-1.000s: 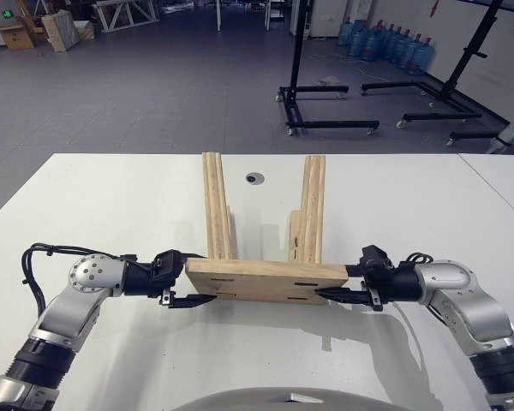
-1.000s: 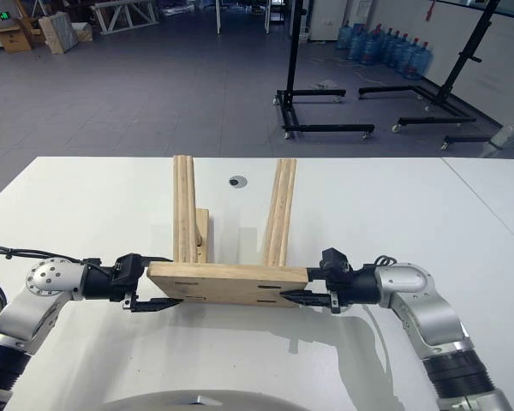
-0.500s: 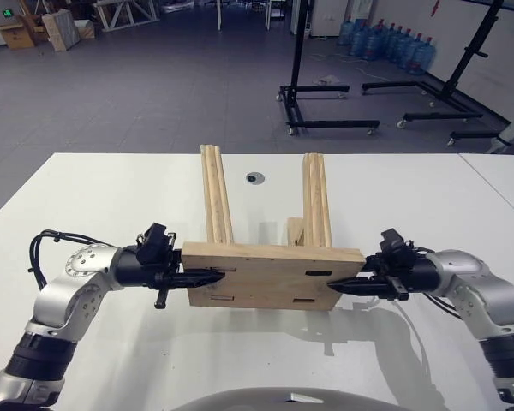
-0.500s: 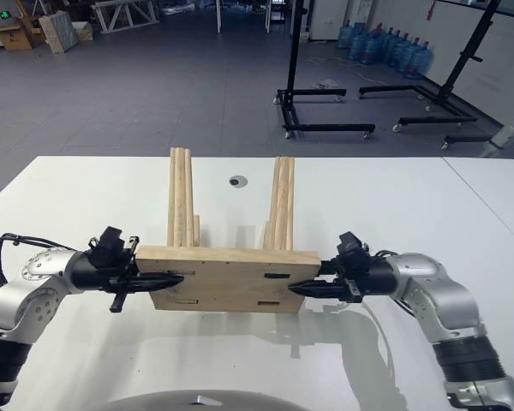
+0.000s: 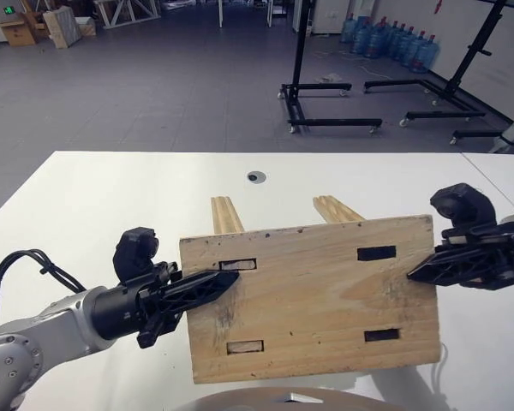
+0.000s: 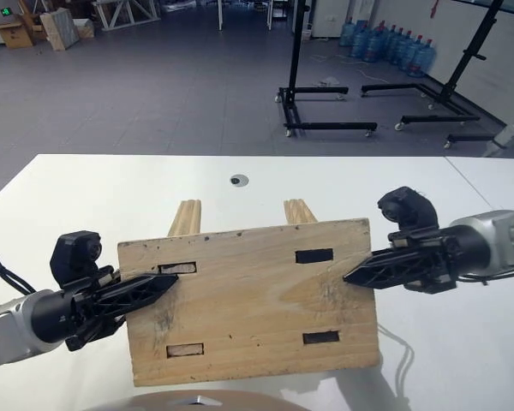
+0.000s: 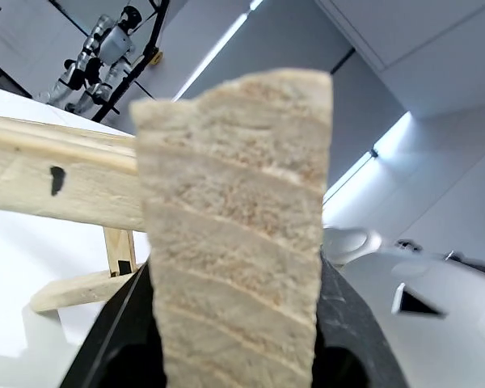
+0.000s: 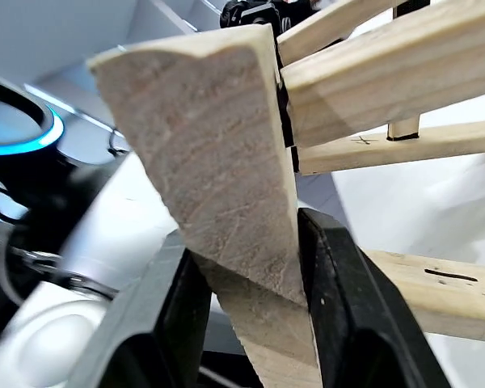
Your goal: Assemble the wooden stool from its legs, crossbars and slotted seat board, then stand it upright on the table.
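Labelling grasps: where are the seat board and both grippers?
seat board (image 5: pixel 313 295), left eye view, middle of its slotted face.
left gripper (image 5: pixel 230 281), left eye view, fingertips over the board's left side.
right gripper (image 5: pixel 414 274), left eye view, fingertips at the board's right edge.

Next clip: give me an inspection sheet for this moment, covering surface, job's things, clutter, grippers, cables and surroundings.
Surface: white table, with a round hole near its far edge.
Job's things: slotted seat board faces the head camera; legs fitted behind it, pointing away.
Clutter: nothing seen.
Grippers: left gripper and right gripper each shut on an opposite end of the seat board.
Cables: black cable looping beside the left arm.
Surroundings: black wheeled stands and water bottles on the floor beyond.
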Controlling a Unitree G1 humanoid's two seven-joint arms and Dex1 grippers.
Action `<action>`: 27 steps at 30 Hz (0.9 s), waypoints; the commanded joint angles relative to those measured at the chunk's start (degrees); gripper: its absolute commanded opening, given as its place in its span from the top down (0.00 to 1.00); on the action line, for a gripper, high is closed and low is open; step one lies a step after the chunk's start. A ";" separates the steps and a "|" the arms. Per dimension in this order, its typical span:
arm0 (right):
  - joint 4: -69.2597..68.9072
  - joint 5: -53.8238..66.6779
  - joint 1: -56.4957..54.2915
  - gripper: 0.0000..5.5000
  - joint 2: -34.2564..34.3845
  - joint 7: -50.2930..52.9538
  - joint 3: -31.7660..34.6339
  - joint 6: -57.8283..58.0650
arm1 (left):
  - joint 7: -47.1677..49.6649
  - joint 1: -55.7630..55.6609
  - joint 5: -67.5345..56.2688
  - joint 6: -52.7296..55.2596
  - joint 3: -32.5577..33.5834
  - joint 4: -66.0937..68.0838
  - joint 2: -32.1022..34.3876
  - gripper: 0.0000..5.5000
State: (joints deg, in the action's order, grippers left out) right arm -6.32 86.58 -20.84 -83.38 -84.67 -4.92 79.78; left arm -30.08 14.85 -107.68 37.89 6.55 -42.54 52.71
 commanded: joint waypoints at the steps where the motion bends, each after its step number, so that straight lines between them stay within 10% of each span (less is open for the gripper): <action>1: 3.31 20.02 1.63 0.72 -4.60 -4.10 -14.59 12.71 | 12.60 -8.59 -5.32 3.34 1.64 12.27 -3.63 0.77; 7: 11.59 23.46 3.85 0.71 5.24 7.99 -19.60 10.17 | 28.38 -19.70 -5.31 11.22 -3.43 28.18 -3.87 0.77; 19: 23.33 25.02 2.26 0.71 17.92 24.96 -16.79 8.60 | 18.78 -22.04 -5.31 28.64 -2.75 33.33 -2.89 0.35; 27: 33.33 26.36 -6.78 0.37 20.96 31.69 -10.82 11.07 | 23.72 -18.91 -5.15 21.60 1.67 30.73 -4.78 0.10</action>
State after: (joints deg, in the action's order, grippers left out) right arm 25.41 113.46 -25.39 -62.43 -54.13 -17.57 89.82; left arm -10.82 -6.40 -113.67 60.08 8.72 -12.39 47.75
